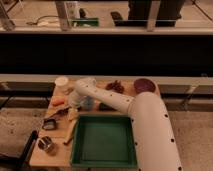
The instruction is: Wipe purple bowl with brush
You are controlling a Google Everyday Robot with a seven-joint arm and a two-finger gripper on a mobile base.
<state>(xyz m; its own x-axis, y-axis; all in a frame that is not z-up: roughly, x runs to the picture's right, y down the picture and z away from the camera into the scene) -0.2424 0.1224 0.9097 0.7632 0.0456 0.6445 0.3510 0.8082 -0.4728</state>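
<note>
The purple bowl [145,85] stands at the back right of the wooden table [59,155]. A small squarish dark head with a pale edge [50,123] lies at the table's left edge. A slim black handle [28,149] runs up-right from near it, so this looks like the brush. My white arm reaches from the lower right across the table. My gripper [74,103] hangs at the back left, far from the bowl and a little right of and behind the brush head. Nothing shows in its grasp.
A green tray [105,159] fills the front middle. A pale cup [62,82], an orange object [58,101], a brown clump [116,86], a metal cup [47,145] and a pale wooden-handled tool [70,132] also lie on the table. A dark counter runs behind.
</note>
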